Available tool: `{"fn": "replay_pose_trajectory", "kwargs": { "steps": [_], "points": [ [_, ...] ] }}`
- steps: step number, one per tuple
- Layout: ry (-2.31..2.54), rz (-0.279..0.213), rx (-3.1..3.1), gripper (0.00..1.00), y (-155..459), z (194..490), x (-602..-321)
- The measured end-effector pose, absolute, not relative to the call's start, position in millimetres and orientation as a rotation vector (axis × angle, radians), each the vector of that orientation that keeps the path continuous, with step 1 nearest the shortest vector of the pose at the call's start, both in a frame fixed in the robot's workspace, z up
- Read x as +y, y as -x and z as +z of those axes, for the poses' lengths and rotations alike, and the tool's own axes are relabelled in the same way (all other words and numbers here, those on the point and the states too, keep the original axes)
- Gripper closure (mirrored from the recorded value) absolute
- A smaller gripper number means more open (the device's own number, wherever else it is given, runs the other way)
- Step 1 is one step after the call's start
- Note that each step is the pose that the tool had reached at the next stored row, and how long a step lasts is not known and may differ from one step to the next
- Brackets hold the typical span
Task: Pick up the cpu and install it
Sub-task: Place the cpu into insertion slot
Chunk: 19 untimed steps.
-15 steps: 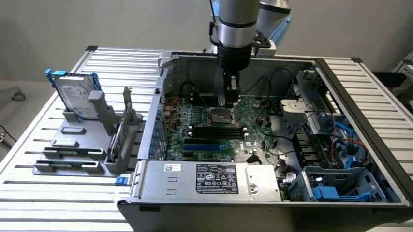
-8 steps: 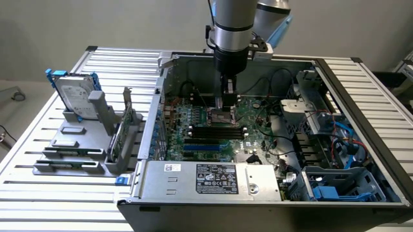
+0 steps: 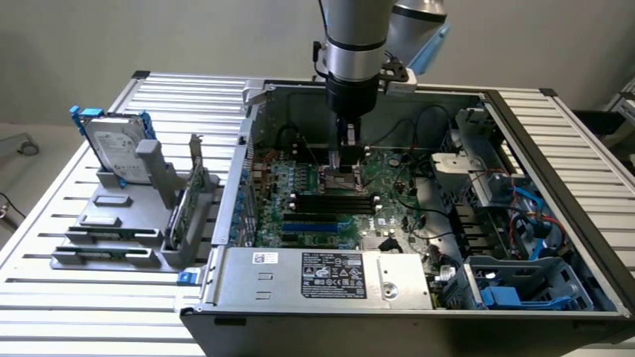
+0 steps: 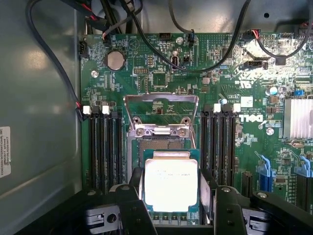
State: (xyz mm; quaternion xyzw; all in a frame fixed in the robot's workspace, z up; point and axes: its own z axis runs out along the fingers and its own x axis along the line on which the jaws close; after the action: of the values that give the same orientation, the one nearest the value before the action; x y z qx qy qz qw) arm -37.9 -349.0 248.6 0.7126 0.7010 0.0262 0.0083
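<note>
**Roll call: mostly ones, plus four latches**

One arm (image 3: 352,30) over one open computer case (image 3: 233,193), one gripper (image 3: 343,152) on its end, and there's one cpu (image 4: 170,188), the only chip. One motherboard (image 4: 161,78), with one coin battery (image 4: 115,60) and one finned heatsink (image 4: 297,118). White slot latches (image 4: 86,110): four, two on either side of the single socket (image 4: 166,147). Blue slots (image 4: 264,174): two. One power supply (image 3: 328,277) at the near edge, and one hard drive (image 3: 114,145) at the exterior view's left.
</note>
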Motion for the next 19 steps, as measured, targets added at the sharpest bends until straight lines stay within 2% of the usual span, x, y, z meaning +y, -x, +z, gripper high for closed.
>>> {"fn": "replay_pose_trajectory", "kwargs": {
  "steps": [19],
  "points": [
    [-2.234,0.124,2.188,0.45,45,220,-349]
  ]
}}
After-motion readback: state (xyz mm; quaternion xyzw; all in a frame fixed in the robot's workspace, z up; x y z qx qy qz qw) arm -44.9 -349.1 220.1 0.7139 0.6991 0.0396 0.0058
